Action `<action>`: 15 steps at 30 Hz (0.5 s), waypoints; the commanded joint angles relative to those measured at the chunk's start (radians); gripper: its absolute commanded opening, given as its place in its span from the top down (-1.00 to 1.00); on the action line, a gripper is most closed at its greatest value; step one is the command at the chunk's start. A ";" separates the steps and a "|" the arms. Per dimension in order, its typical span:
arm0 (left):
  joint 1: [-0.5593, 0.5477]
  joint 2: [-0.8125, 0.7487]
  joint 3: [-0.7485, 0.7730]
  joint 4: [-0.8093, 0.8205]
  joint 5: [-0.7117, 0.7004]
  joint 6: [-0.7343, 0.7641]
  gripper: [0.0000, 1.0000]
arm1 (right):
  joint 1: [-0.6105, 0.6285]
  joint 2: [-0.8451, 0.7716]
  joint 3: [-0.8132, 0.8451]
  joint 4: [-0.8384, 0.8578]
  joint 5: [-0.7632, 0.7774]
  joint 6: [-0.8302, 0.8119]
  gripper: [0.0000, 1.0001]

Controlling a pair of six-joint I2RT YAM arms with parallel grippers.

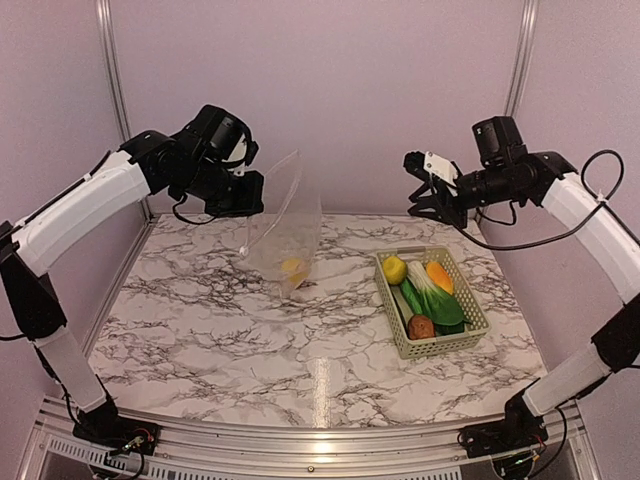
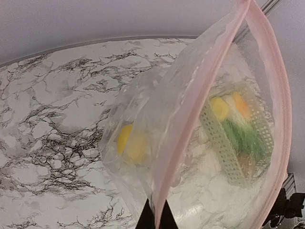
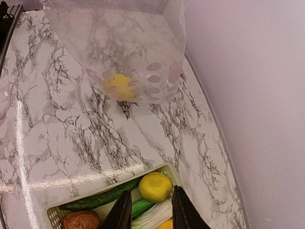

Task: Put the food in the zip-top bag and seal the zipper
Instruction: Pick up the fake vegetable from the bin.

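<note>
My left gripper [image 1: 245, 190] is raised at the back left and shut on the top edge of the clear zip-top bag [image 1: 285, 235]. The bag hangs open, its bottom resting on the table. In the left wrist view my fingertips [image 2: 155, 220] pinch the pinkish zipper strip [image 2: 190, 124]; no slider tab shows. One yellow round fruit [image 1: 292, 267] lies inside the bag [image 3: 119, 87]. My right gripper [image 1: 425, 190] is open and empty, high above the basket's far end. In the right wrist view the second yellow fruit [image 3: 155, 186] lies below, between its fingers.
The pale green lattice basket [image 1: 440, 343] at the right holds the yellow fruit [image 1: 394, 268], the orange-yellow piece [image 1: 438, 276], the green-white leafy vegetable [image 1: 430, 295] and the brown lump [image 1: 421, 326]. Pale walls close the back and both sides.
</note>
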 commanded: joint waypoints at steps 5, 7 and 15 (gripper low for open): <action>-0.038 0.040 -0.128 0.115 0.159 -0.018 1.00 | -0.210 0.023 -0.258 -0.012 -0.094 0.247 0.45; -0.051 0.079 -0.120 0.140 0.173 -0.025 1.00 | -0.231 0.031 -0.293 -0.045 -0.076 0.240 0.41; -0.059 0.150 -0.124 0.188 0.151 -0.084 1.00 | -0.272 0.039 -0.452 -0.046 0.035 0.250 -0.21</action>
